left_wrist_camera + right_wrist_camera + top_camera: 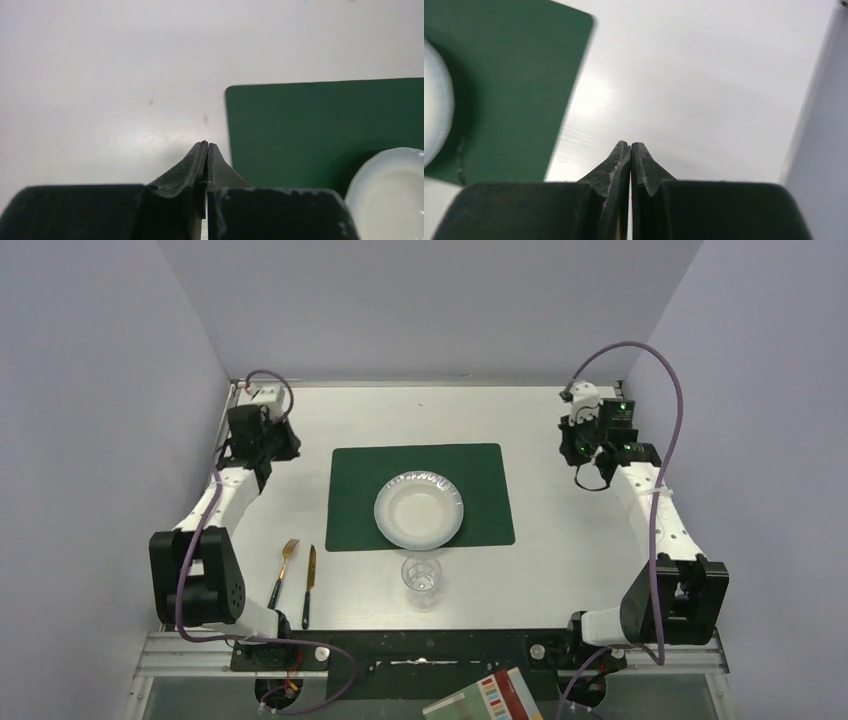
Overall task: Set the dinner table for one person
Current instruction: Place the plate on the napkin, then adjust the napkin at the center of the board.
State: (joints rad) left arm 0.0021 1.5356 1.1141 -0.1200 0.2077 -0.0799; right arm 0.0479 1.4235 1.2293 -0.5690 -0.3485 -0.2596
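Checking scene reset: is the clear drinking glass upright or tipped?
Upright. The clear drinking glass stands on its base on the white tabletop, round rim facing up, just off the near edge of the dark green placemat.

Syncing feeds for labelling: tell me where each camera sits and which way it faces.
Top external: above and behind, looking down on the dinner table, placemat and plate; left arm and right arm show.
Left wrist: on the left arm, facing the placemat's corner; left jaws shut.
Right wrist: on the right arm, facing bare table beside the placemat; right jaws shut.
Shared: both wrist views catch placemat and plate.
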